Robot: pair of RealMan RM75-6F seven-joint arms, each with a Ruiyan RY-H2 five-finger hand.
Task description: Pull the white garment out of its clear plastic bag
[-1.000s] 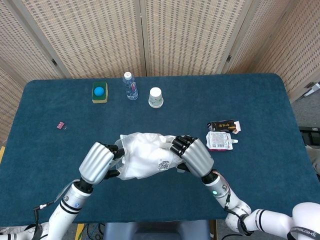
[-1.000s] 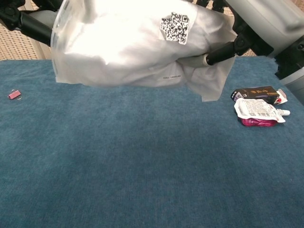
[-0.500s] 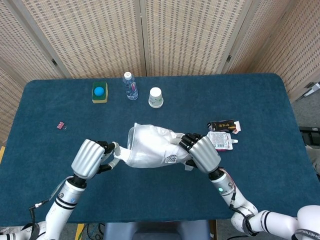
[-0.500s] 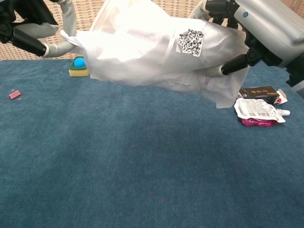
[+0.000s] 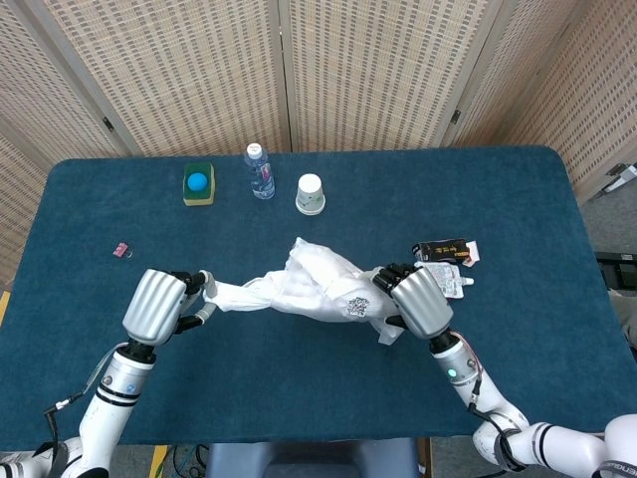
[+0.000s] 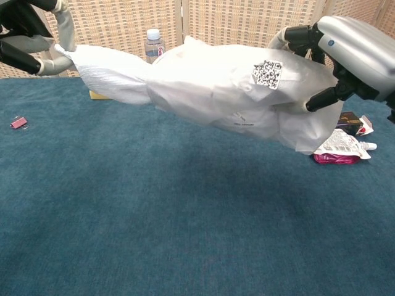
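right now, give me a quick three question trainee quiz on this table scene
1. True or false: the left hand grips the white garment.
2. Which hand holds the clear plastic bag with the QR label? A left B right
3. Fill in: the white paper cup stands beside the clear plastic water ____.

Key: 1 true; 2 B, the right hand; 3 bottle.
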